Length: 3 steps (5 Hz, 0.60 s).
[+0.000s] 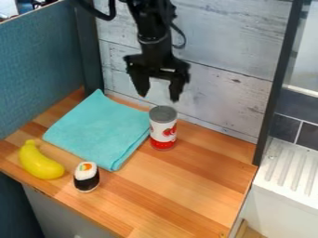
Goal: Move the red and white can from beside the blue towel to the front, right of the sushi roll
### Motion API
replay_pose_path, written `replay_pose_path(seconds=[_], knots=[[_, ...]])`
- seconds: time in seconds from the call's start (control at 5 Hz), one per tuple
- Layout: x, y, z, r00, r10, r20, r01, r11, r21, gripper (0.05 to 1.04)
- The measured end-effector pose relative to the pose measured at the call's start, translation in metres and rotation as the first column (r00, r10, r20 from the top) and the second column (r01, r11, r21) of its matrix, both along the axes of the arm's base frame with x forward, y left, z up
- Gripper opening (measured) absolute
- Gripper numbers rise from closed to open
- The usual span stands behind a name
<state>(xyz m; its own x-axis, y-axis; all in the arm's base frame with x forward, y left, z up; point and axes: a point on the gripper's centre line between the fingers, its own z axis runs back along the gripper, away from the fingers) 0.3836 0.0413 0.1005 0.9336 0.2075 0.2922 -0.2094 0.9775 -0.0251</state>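
Camera view: the black robot arm (152,32) comes in from the top edge, and its gripper (160,98) hangs in the air over the back of the wooden counter (199,181), with its two fingers pointing down and spread well apart, nothing between them. Nearest to it is the can (162,129), which stands upright just below the fingertips, apart from them, near the back of the counter; it has a grey top, a white label with a red pattern and a red band round its foot. Right beside the can, to its left in the view, a turquoise cloth (99,128) lies folded flat, one corner pointing towards the back; whether the two touch, I cannot tell. Towards the front left edge lies a yellow toy banana (40,161), and between it and the near corner of the cloth is a piece of toy sushi (86,177), white above and black below, with orange and green on its top. Pale wooden planks (217,88) form the wall behind, a blue panel (37,65) stands along the left side, and past a dark post (275,88) on the right is a white ridged surface (288,169) below dark tiles (287,128)
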Motion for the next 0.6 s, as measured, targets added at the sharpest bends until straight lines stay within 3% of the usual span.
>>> replay_pose_path(seconds=[0.2,0.4,0.6], knots=[[0.005,0.001,0.002,0.999,0.03,0.035,-0.029,0.999,-0.025,1.002],[0.009,0.002,-0.01,0.999,0.04,0.015,-0.04,0.999,-0.03,1.002],[0.016,0.0,-0.016,0.998,0.042,0.042,-0.04,0.998,-0.045,1.002]])
